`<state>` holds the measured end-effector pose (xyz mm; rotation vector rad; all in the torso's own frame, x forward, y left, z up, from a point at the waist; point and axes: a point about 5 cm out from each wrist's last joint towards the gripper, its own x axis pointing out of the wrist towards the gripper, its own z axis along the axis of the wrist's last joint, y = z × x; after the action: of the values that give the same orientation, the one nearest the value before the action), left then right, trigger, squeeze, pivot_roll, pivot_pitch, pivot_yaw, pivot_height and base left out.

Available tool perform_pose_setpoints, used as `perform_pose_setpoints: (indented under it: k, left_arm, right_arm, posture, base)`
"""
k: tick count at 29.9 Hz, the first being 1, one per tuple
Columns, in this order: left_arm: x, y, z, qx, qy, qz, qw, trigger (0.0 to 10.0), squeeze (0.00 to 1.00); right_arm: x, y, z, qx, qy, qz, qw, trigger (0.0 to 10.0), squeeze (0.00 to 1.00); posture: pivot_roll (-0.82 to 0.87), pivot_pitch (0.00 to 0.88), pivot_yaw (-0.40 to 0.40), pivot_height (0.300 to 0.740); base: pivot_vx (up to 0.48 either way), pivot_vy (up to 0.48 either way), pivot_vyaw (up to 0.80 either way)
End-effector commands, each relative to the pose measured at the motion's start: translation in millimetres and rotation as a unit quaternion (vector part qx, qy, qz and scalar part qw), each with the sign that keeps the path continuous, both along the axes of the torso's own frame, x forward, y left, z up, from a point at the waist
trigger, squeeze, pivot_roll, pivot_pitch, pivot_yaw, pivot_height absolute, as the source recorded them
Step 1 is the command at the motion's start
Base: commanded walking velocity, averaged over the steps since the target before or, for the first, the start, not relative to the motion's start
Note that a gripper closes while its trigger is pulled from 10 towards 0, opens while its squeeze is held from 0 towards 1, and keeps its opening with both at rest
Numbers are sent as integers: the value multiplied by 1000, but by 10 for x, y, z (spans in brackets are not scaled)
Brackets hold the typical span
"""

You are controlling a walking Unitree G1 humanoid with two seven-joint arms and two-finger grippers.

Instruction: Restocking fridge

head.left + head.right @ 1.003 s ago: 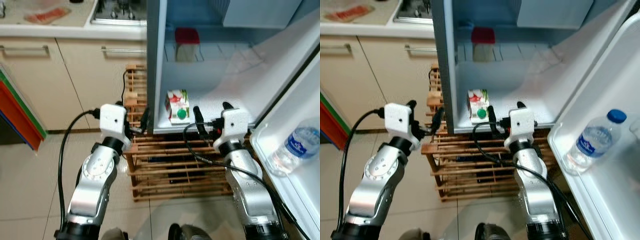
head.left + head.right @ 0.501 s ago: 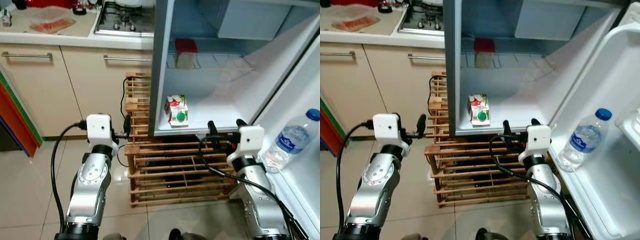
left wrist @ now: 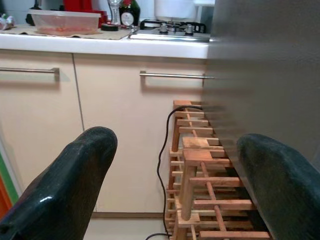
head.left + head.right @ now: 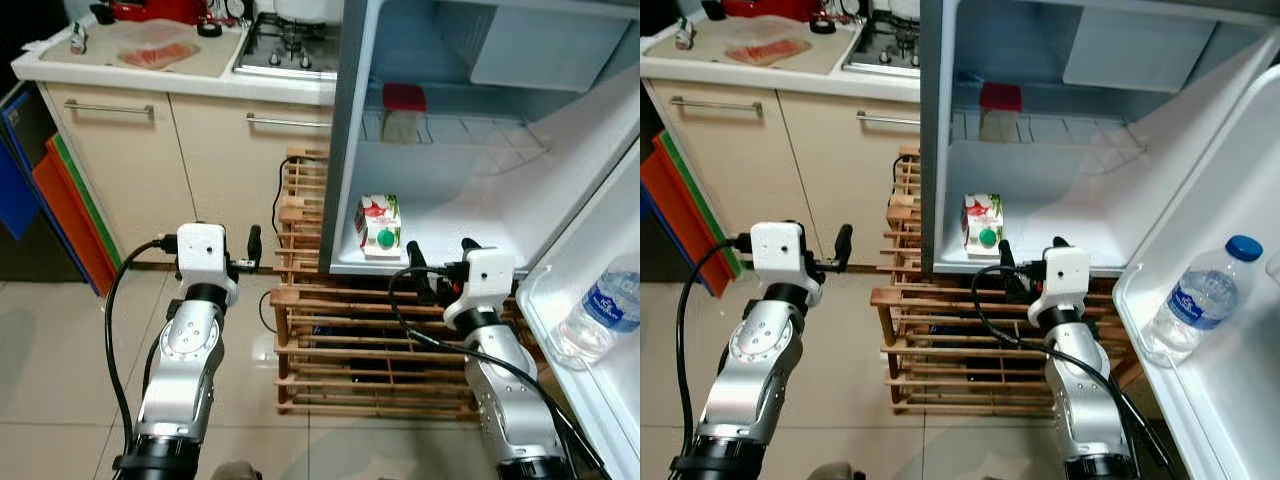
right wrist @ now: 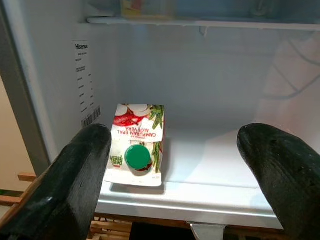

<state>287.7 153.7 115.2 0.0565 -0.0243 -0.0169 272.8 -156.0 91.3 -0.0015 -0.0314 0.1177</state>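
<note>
Retreat is happening: both open, empty grippers, left gripper [image 4: 254, 247] and right gripper [image 4: 441, 268], are backing away, leaving the green-capped white juice carton [image 4: 378, 224] lying at the bottom fridge shelf's [image 4: 440, 235] front-left corner.

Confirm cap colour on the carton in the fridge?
Green cap on the juice carton; clearest in the right wrist view.

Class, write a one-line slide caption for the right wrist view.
Open right gripper faces a juice carton on the fridge shelf.

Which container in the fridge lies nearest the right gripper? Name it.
The carton with the green cap, at the bottom shelf's front edge, just ahead of the open right gripper. The red-lidded tub and bottle sit farther off.
</note>
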Motion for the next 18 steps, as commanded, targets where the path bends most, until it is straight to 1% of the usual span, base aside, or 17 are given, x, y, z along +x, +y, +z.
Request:
perform_pose_setpoints:
  k: [1, 7, 18]
  left_arm:
    - [21, -18, -10, 7, 1, -5, 1000, 10000, 0]
    - [34, -41, 9, 11, -6, -12, 1000, 10000, 0]
    - [49, -63, 17, 15, -11, -18, 1000, 10000, 0]
  right_arm:
    - [46, -1, 42, 3, -9, -4, 1000, 10000, 0]
    - [69, -26, 22, 37, 4, -22, 999, 10000, 0]
    - [97, -22, 24, 29, 2, -16, 999, 10000, 0]
  posture:
    - [56, 0, -46, 740]
    - [55, 0, -43, 740]
    - [47, 0, -43, 740]
  base:
    - [0, 0, 0]
    - [0, 0, 0]
    - [-261, 0, 0]
